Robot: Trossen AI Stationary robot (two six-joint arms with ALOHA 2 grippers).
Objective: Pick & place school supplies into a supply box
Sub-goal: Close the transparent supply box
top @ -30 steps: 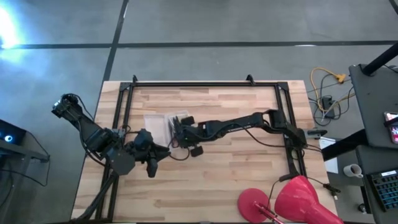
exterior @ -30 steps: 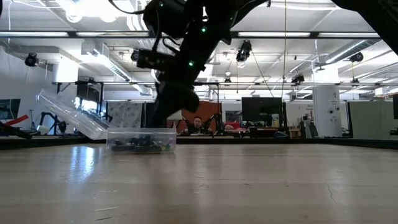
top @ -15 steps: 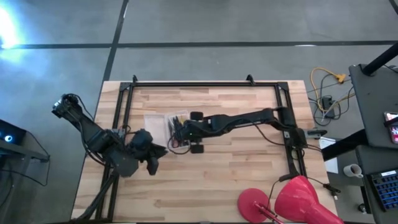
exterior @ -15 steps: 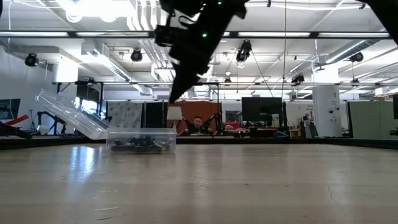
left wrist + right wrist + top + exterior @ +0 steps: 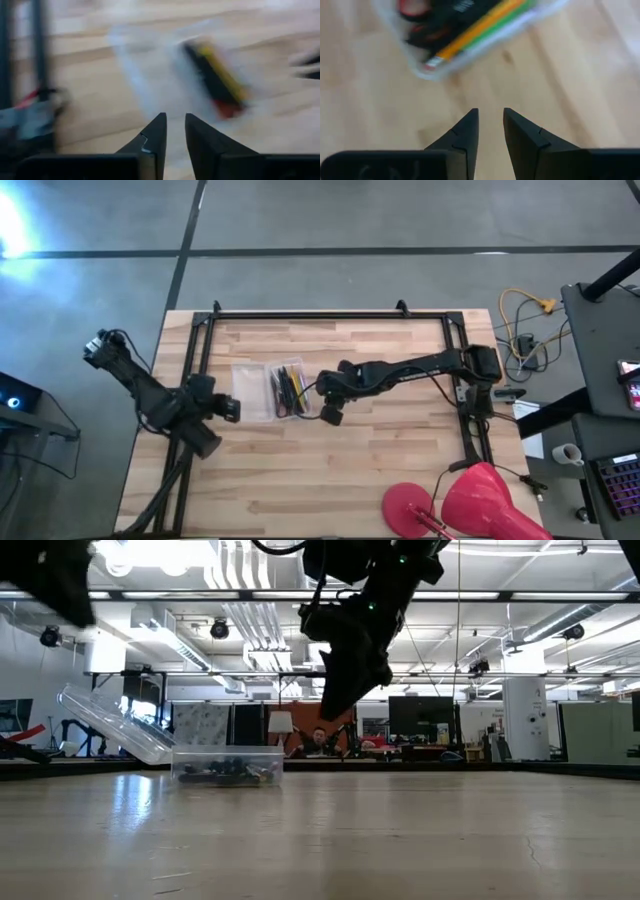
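Pens and pencils [image 5: 289, 389] lie inside the supply box [image 5: 287, 391] on the tabletop [image 5: 400, 470], its clear lid [image 5: 250, 390] flung open beside it. Right pincer [image 5: 329, 414] hangs just beside the box, fingers slightly apart, empty — left pincer [image 5: 228, 408] likewise, past the lid. Risk: either arm clipping the light box or lid and skidding it — spilling the contents.

The dark left arm's two-finger gripper [image 5: 228, 408] is raised high at the table's left side, fingers [image 5: 155, 137] nearly together, holding nothing. The dark right arm reaches across the middle; its gripper [image 5: 330, 410] appears narrowly parted and empty.
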